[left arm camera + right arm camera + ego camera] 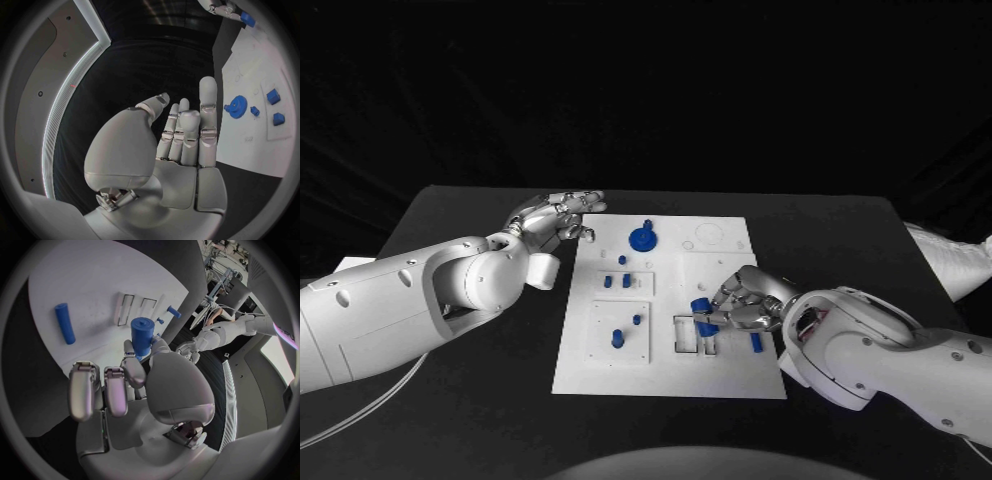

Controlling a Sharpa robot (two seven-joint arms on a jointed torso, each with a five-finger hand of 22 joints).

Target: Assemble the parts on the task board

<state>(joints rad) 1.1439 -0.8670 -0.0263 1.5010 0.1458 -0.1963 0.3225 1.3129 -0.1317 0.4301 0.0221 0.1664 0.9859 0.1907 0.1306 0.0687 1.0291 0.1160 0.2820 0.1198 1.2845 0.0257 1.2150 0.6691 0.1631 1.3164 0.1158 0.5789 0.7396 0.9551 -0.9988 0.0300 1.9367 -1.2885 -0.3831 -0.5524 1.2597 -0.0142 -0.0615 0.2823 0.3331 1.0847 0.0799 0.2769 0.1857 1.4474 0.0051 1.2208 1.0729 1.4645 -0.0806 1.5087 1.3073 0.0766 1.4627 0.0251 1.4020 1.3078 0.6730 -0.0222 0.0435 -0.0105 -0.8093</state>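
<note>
L hand (557, 222) – fingers apart, extended, holding nothing, at board's far-left edge | R hand (744, 300) – fingers curled, pinching blue cylinder (142, 335), over board's near-right part

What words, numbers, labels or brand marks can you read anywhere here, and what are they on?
None can be read.
Task board: plain white, with outlines and recesses but no lettering.
Blue parts, such as the gear and the cylinder held by the right hand: unmarked.
Left hand: no visible marking.
</note>
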